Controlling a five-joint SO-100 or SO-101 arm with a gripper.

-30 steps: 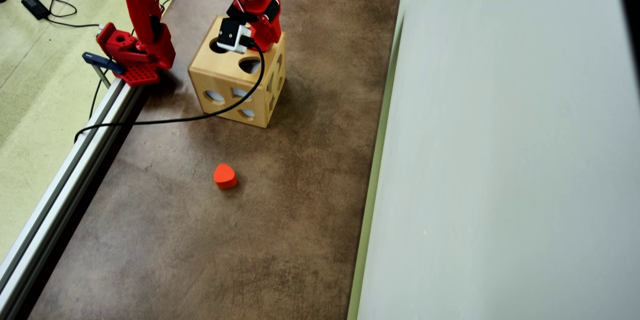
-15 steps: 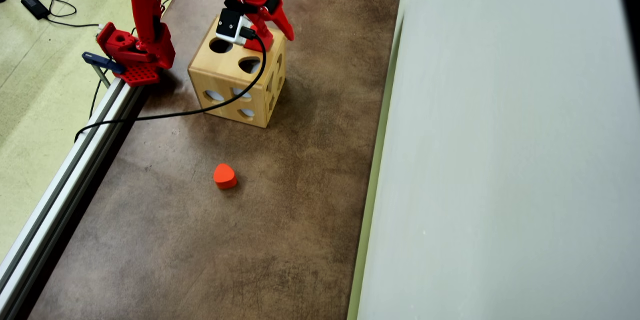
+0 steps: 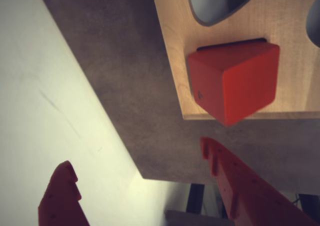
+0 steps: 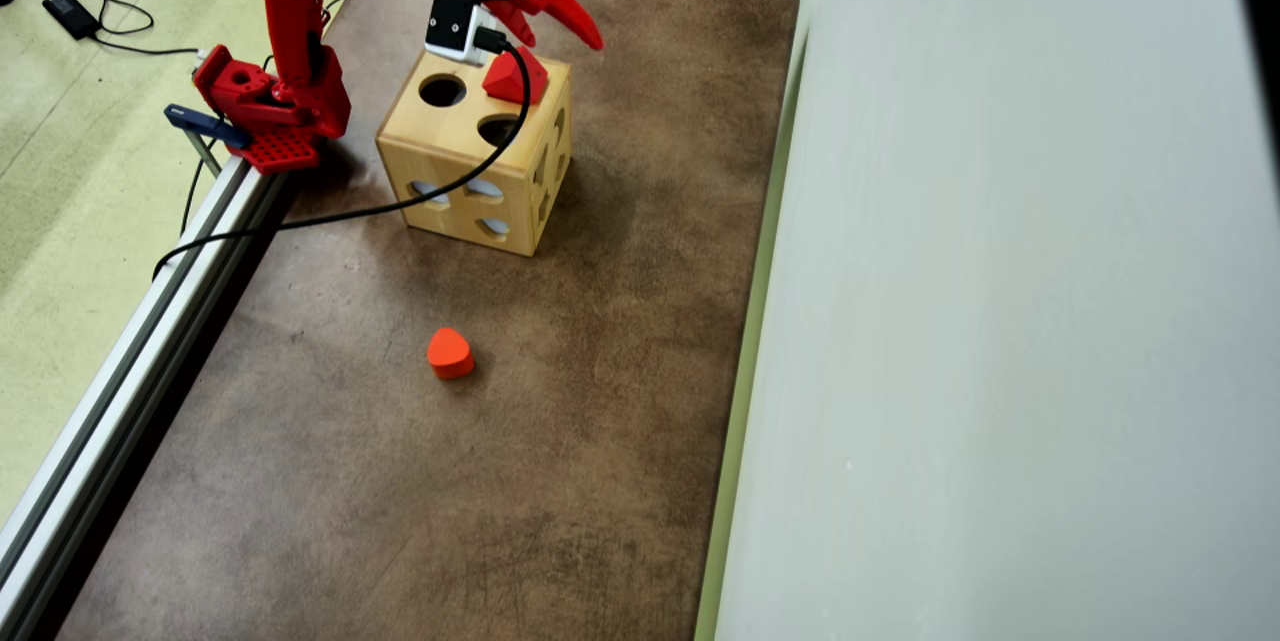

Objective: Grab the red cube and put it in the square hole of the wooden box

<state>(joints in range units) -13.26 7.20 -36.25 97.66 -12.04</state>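
The red cube (image 3: 235, 81) lies tilted on top of the wooden box (image 3: 295, 36), over the square hole (image 3: 230, 45), of which only a dark sliver shows along one cube edge. In the overhead view the red cube (image 4: 515, 76) sits at the far right corner of the wooden box (image 4: 460, 156), with one corner sticking up. My gripper (image 3: 135, 153) is open and holds nothing. It hangs above and just behind the cube, apart from it. From overhead, the gripper (image 4: 558, 33) shows its fingers spread wide.
A round hole (image 4: 442, 91) and a teardrop hole (image 4: 497, 129) also open in the box top. An orange heart-like block (image 4: 449, 353) lies on the brown table (image 4: 400, 481). A pale wall (image 4: 1000, 321) runs along the right; an aluminium rail (image 4: 130, 361) along the left.
The gripper was shut low on the box top. It has opened and risen back off the box, leaving the red cube tilted over the square hole.
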